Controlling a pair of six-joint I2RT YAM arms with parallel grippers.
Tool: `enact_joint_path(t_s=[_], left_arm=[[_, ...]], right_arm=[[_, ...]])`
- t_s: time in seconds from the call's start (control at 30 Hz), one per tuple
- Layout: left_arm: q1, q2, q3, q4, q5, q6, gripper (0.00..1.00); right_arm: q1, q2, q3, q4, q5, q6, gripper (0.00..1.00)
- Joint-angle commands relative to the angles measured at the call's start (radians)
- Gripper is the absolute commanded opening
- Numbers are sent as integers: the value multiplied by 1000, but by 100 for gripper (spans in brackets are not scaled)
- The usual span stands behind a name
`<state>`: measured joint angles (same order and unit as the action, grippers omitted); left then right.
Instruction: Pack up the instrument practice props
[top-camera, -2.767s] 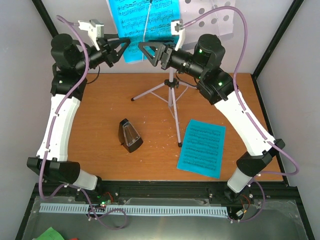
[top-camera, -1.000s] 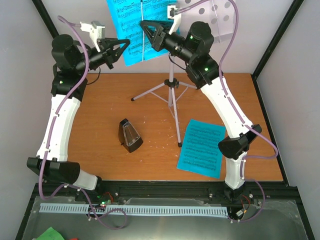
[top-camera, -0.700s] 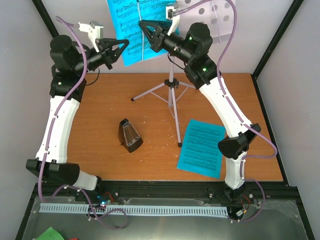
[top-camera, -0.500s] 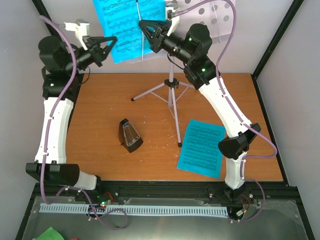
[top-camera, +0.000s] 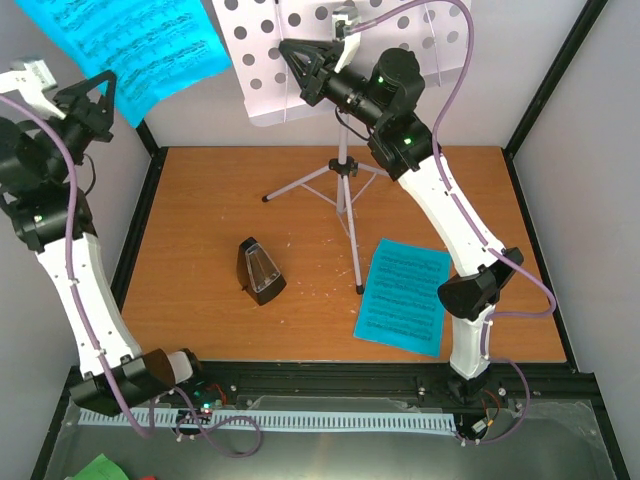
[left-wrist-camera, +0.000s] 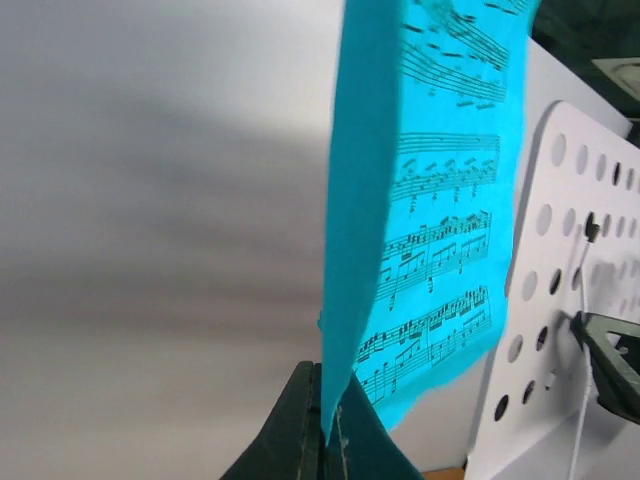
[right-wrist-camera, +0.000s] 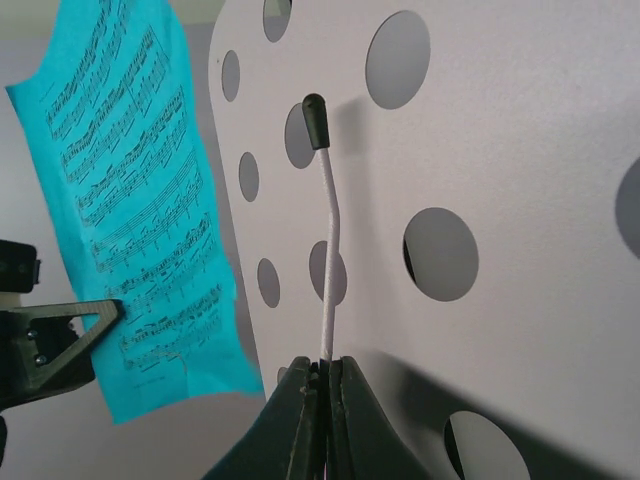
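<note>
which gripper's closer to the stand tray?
Right. The right gripper is at the tray, shut on its wire page holder; the left gripper is away to the tray's left, holding a cyan sheet.

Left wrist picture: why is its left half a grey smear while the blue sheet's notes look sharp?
Left wrist view: that half is bare, featureless wall with soft shadow bands; the cyan sheet is close and crisp. Right wrist view: equally sharp, perforated tray shadowed at the bottom.
</note>
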<state>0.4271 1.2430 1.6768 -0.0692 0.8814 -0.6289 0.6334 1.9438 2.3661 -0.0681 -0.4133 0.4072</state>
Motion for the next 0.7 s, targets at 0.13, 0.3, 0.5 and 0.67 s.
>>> enact_joint_path(t_s=[0.13, 0.3, 0.5, 0.67], left_arm=[[56, -100, -72, -83, -77, 51, 1], [56, -213, -215, -168, -198, 136, 0], [56, -342, -493, -166, -185, 120, 0], [56, -375, -673, -157, -23, 88, 0]], right_arm=[[-2, -21, -10, -11, 50, -8, 4], [-3, -22, -9, -7, 11, 0, 21], [-3, -91, -65, -33, -18, -31, 53], [-3, -288, -398, 144, -34, -17, 85]])
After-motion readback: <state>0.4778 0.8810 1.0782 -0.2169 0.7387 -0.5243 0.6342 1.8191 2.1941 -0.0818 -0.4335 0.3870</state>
